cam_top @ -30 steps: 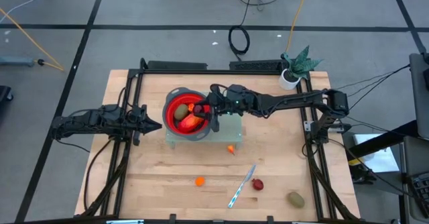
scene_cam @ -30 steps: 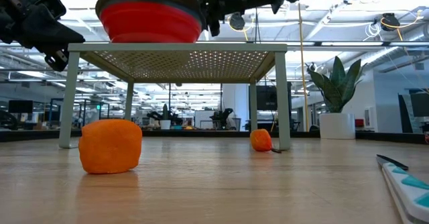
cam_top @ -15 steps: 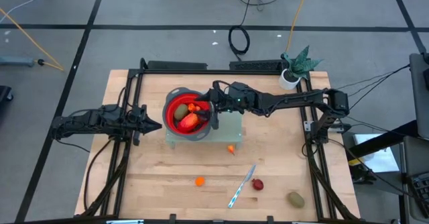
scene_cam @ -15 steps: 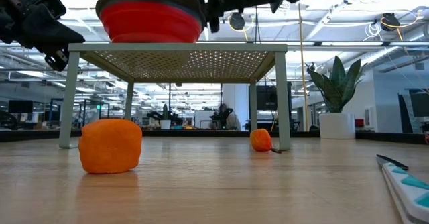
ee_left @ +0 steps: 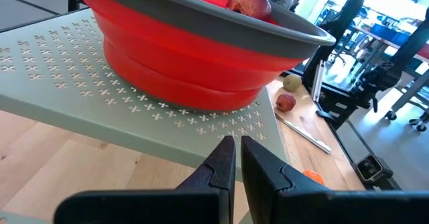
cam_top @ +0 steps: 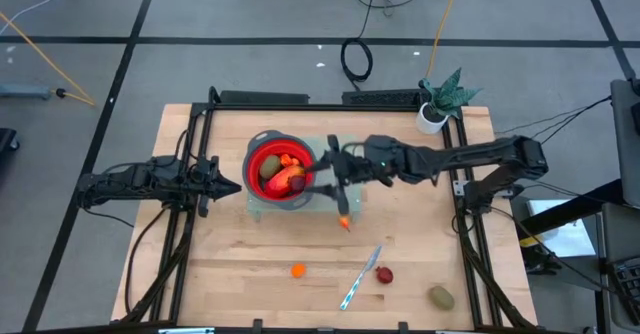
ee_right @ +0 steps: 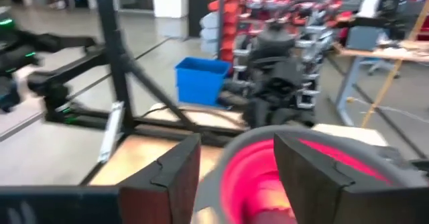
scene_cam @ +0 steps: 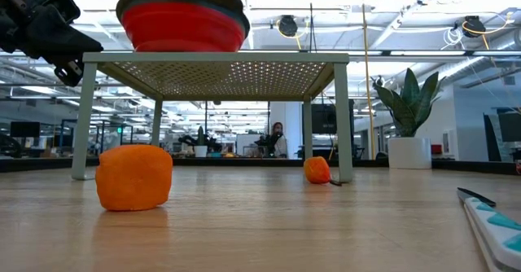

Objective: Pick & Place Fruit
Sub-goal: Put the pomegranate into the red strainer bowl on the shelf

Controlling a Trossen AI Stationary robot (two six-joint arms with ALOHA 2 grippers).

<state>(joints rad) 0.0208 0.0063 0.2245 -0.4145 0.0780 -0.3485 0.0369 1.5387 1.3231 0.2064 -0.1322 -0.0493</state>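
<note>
Nearest the front edge of the table (cam_top: 230, 284) lie an olive-brown fruit (cam_top: 441, 296), a dark red fruit (cam_top: 385, 275), a slim knife (cam_top: 360, 277) and a small orange fruit (cam_top: 298, 270), all apart from one another with bare wood around them. Farther in, another orange fruit (cam_top: 345, 223) sits just beside the front right leg of a pale green perforated stand (ee_left: 60, 90). On the stand sits a red bowl (cam_top: 275, 169) with a grey rim, holding orange, red and olive-brown fruits piled together. The right gripper (cam_top: 330, 174) hovers over the stand just right of the bowl, its fingers (ee_right: 167, 174) spread with nothing between them. The left gripper (cam_top: 232, 186) waits just left of the stand, its fingers (ee_left: 221, 160) pressed nearly together and empty. A potted plant (cam_top: 440, 99) stands at the far right corner.
</note>
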